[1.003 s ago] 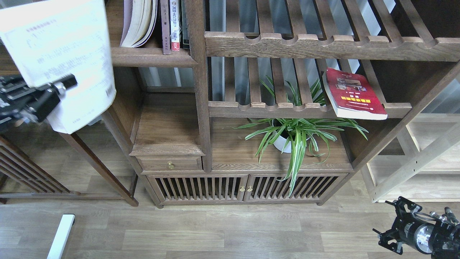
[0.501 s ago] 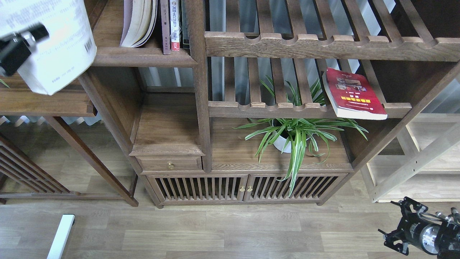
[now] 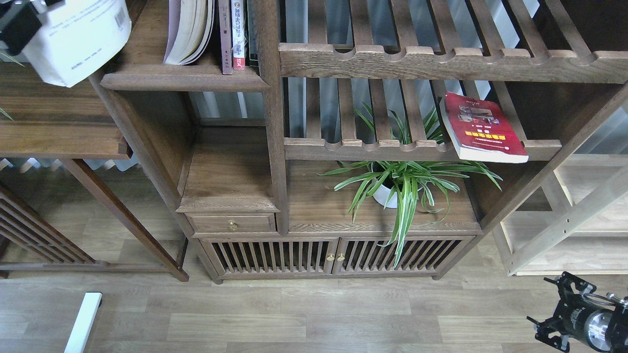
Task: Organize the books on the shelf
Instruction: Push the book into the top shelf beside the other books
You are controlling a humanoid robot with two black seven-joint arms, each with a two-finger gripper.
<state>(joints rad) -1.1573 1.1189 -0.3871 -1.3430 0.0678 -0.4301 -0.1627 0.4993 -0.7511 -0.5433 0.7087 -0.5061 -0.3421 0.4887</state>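
The shelf (image 3: pixel 186 78), a dark-brown board with a moulded front lip, carries a narrow compartment holding a soft paperback (image 3: pixel 189 32) bowed open at its page edges, with several thin upright spines (image 3: pixel 234 34) just to its right against the post. Left of the shelf, at the frame's top corner, the left gripper (image 3: pixel 19 22) has its fingers clamped on a pale white book (image 3: pixel 78 41), which hangs above the side surface (image 3: pixel 54 122); the book's upper part is cut off by the frame edge. Right of the shelf, a red book (image 3: pixel 483 128) with a yellow band lies tilted on a slatted rack (image 3: pixel 373 147), overhanging its front rail. Below that rack a potted spider plant (image 3: pixel 400 184) stands on the cabinet top (image 3: pixel 324 211). Wood-plank floor (image 3: pixel 294 314) lies beneath. The right gripper (image 3: pixel 549 314) sits low, far right of the shelf; its fingers are wide open.
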